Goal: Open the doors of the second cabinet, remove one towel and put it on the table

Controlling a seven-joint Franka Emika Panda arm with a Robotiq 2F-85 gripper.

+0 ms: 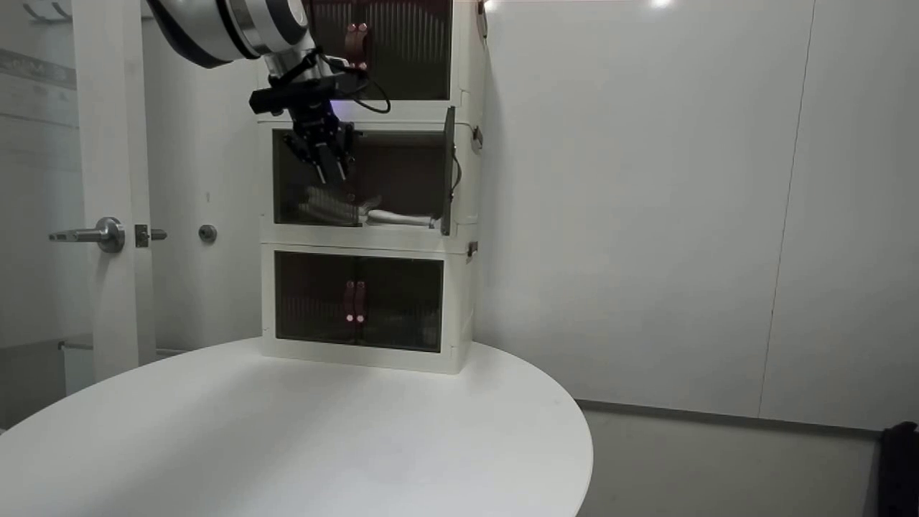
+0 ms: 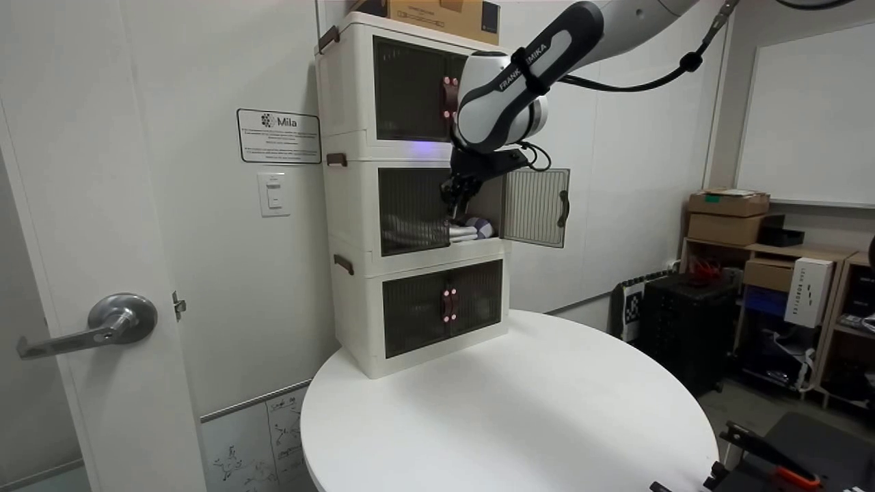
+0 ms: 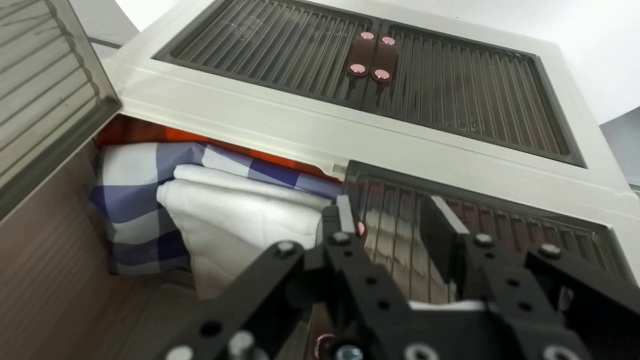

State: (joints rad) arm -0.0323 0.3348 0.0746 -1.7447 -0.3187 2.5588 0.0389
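Note:
The second cabinet point(image 1: 309, 234) is the middle tier of the stack. One of its doors point(image 2: 536, 207) is swung outward; its partner, a tinted door point(image 3: 400, 250), is shut. Through the opening, a folded white towel point(image 3: 240, 210) lies beside a blue-and-white checked cloth point(image 3: 132, 220), with an orange-red cloth point(image 3: 150, 132) past them. My gripper point(image 3: 395, 215) points down in front of the shut door, near its inner edge. Its fingers point(image 3: 345, 215) stand apart with nothing between them. Both exterior views show the round white table point(image 1: 344, 438) under the stack.
Shut doors front the top tier point(image 2: 410, 89) and the bottom tier point(image 1: 398, 305). A cardboard box point(image 2: 444, 19) rests on top of the stack. Beside the stack is a room door with a lever handle point(image 2: 102, 328). Dark equipment point(image 2: 772, 451) stands by the table's edge.

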